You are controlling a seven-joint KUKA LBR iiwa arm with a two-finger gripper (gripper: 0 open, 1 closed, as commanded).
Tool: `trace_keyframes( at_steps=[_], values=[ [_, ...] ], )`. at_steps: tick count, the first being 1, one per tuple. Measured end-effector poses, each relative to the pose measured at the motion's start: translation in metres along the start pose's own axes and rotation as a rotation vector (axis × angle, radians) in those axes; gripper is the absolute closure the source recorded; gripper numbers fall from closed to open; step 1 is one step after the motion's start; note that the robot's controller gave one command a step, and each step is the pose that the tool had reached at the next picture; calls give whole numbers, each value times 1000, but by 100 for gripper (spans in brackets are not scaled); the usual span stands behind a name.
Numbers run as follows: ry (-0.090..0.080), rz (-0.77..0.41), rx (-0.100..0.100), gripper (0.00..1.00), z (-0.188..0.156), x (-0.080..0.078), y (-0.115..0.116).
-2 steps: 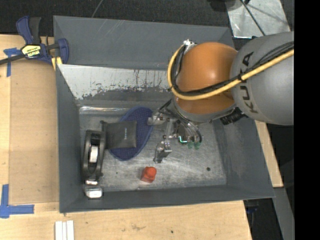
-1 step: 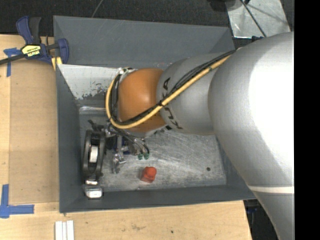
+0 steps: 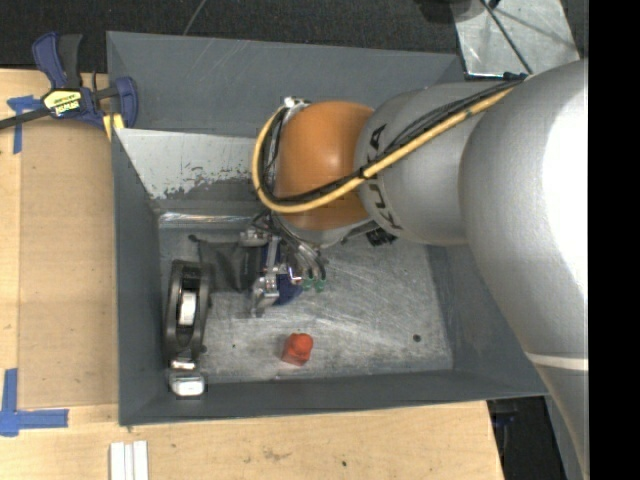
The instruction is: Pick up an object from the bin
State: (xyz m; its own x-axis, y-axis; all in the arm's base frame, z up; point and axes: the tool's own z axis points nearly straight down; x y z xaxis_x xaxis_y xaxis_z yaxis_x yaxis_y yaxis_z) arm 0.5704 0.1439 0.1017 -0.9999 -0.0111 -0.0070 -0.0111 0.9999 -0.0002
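The gripper sits low in the grey metal bin by a small blue object, a small red block near.

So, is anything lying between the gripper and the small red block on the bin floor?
Nothing visible does. Only bare floor separates the gripper from the red block. A small blue thing sits right at the gripper; the black wheel-like thing lies aside, by the left wall.

Light: bright and even, falling from overhead into my bin.
Glare: white sheen along my silver arm; soft highlight on my orange cover.
Brightest face: far wall, pale grey.
Shadow: dark pool beneath my wrist, around my claw.
Surround: near-black beyond the top rim.
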Motion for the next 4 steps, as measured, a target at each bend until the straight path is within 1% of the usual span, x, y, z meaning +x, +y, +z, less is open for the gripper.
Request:
trace_keyframes(
  at_steps=[1,2,3,4],
  values=[
    [3,524,0,0,-13,-15,-10],
    [2,555,-6,0,29,-28,-36],
    [3,551,-3,0,26,-29,-35],
    [-18,555,-4,100,22,-35,-38]
  ],
)
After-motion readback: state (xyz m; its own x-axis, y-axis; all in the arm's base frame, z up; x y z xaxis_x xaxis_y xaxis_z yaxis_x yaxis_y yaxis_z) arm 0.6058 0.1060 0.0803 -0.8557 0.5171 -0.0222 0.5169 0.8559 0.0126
